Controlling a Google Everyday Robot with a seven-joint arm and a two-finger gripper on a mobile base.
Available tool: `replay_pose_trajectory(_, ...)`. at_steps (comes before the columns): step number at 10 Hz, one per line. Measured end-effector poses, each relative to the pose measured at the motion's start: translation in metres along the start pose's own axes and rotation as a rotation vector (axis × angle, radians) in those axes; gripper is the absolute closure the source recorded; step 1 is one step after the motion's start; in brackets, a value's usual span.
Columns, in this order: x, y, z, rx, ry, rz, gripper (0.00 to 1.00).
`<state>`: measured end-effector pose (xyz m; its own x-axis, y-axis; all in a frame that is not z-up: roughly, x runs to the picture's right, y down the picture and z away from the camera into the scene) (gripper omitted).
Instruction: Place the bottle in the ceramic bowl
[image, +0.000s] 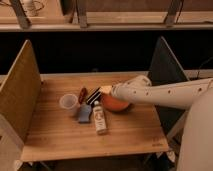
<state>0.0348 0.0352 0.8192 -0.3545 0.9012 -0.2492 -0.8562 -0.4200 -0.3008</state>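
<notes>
The slim pale white-capped bottle (100, 119) is laid flat on the desk (60, 140), long axis front-to-back, cap pointed at the back edge; the gripper (105, 90) is held behind it, grip state not discernible

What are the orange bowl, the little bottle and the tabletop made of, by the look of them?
The bowl looks like glazed ceramic: smooth orange-red. The bottle, lying beside it, seems plastic: pale, white cap. The table is wood, plank grain showing. The gripper hangs by the bowl's left edge.
</notes>
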Motion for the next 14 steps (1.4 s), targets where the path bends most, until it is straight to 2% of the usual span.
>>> replay_pose_trajectory(10, 0.002, -0.001, 0.001, 0.006, 0.007, -0.014, 0.2)
replay_pose_trajectory(12, 0.02, 0.009, 0.003, 0.002, 0.047, -0.094, 0.2)
replay_pose_trajectory(14, 0.042, 0.027, 0.002, -0.009, 0.104, -0.224, 0.2)
